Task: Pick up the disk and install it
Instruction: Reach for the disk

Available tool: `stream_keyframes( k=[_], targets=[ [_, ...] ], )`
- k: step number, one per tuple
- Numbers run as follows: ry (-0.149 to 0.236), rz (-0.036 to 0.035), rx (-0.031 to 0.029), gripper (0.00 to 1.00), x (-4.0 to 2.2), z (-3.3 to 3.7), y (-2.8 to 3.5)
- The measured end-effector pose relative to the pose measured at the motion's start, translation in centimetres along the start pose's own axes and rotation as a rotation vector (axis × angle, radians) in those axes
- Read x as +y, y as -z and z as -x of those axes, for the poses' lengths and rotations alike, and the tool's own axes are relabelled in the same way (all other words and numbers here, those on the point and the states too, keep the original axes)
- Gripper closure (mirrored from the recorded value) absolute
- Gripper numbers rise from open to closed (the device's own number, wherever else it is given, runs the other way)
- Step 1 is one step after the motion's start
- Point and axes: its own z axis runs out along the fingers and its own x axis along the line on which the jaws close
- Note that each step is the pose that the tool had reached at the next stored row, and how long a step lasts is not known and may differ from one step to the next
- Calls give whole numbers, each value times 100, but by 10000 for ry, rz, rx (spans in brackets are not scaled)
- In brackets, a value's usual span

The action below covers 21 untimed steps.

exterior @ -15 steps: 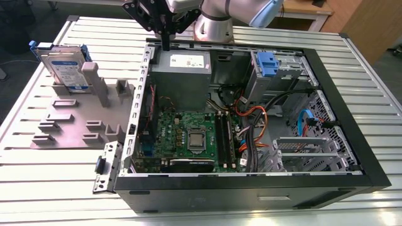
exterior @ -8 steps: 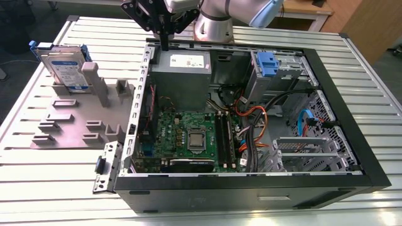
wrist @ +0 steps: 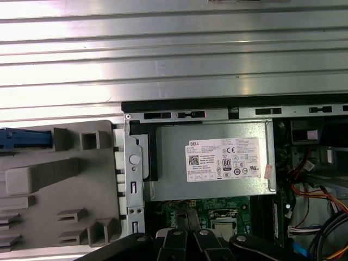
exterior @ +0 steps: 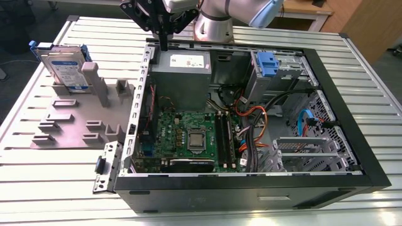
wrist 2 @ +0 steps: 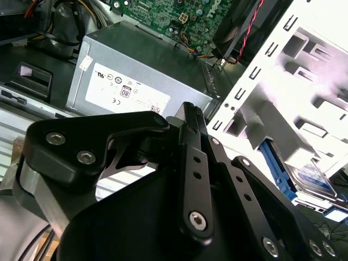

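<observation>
The black jaws were shut tight together and held nothing. In the exterior view they hung down from the arm (exterior: 213, 21) over the far edge of the open computer case (exterior: 251, 190). They pointed down just above the case wall, beside a corner of the grey power box (exterior: 182, 70). They did not touch the box.

The disk (exterior: 63, 66) was not in the case. It stood up on its edge in a grey plastic holder (exterior: 69, 127) on the counter (exterior: 50, 181). The holder lay just beside the case, on the exterior view's left. The disk was silver with a white and blue sticker, and it had a blue frame around it. It sat at the far end of the holder, apart from the jaws.

In the second wrist view the disk (wrist 2: 310, 176) peeked out past the black jaws, low in its holder. The power box (wrist 2: 141, 70) with its white sticker lay under them.

In the first wrist view the power box (wrist: 212, 157) sat in the middle, and the holder (wrist: 54, 190) was next to the case. A blue strip of the disk (wrist: 24, 138) showed at the holder's edge.

Inside the case lay a green board (exterior: 188, 136). A small blue handle (exterior: 267, 63) sat on a grey metal cage (exterior: 285, 70) in the far corner.
</observation>
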Motion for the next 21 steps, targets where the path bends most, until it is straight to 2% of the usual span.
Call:
stream_keyframes(
  k=[6, 21],
  targets=[
    [0, 0, 1, 89, -1, -12, 0],
    [0, 0, 0, 89, -9, -113, 1]
  ],
)
